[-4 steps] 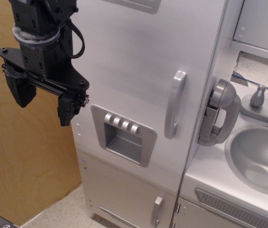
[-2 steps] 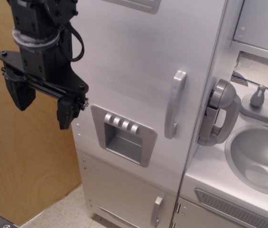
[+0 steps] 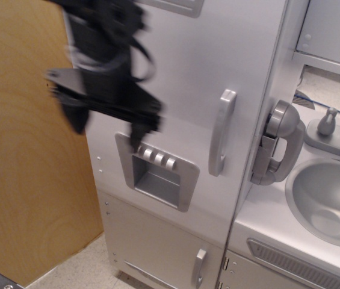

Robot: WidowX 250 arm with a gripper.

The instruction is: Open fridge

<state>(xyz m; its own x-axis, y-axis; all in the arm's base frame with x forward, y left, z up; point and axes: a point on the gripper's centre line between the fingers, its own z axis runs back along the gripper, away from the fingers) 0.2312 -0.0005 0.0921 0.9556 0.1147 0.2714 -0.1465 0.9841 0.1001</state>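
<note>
- Fridge (image 3: 176, 90) is occupying the centre of the frame, a tall silver-grey unit with its big upper door lying flush against the body.
- Door handle (image 3: 222, 131), long and curved, is running vertically along the right side of that door.
- Dispenser recess (image 3: 156, 171) is sitting at lower centre of the big door, with a row of four buttons (image 3: 154, 156) along its top edge.
- Gripper (image 3: 106, 123) is showing as a dark, motion-blurred shape at upper left, overlapping the left part of the door; its two fingers are standing spread apart, released, with nothing between them.
- Right finger tip (image 3: 136, 137) is hanging just above the left end of the button row; contact cannot be determined.
- Lower door (image 3: 157, 247) with its short handle (image 3: 200, 267) is sitting below, closed.
- Phone handset (image 3: 280, 144) is hanging right of the fridge, beside the sink basin (image 3: 329, 198).
- Wooden panel (image 3: 25, 162) is filling the left of the frame.
</note>
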